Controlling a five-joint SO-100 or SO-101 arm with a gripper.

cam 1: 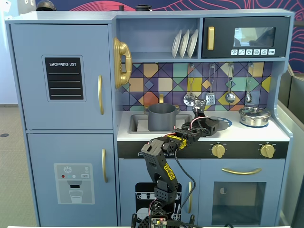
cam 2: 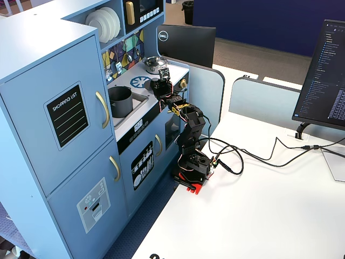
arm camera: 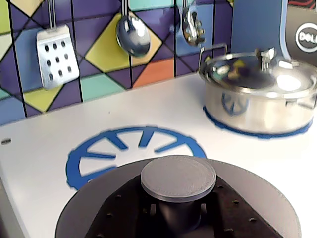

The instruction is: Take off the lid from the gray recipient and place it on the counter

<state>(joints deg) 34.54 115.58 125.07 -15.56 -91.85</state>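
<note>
Lid (arm camera: 257, 198) cut off by wrist view's lower edge, hand's (arm camera: 178, 210) fingertips hidden.

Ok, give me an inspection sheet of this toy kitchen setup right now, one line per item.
Surface: white counter with blue burner ring, looks clean.
Job's things: gray recipient stands open in the sink; lid is off it, held by its knob over the counter near the burner ring.
Clutter: shiny silver pot with its lid on, at the right in the wrist view; utensils hang on the tiled wall.
Pincer: pincer shut on the lid's knob.
Cables: loose leads run across the white desk.
Surroundings: monitor, plates on the shelf.
</note>
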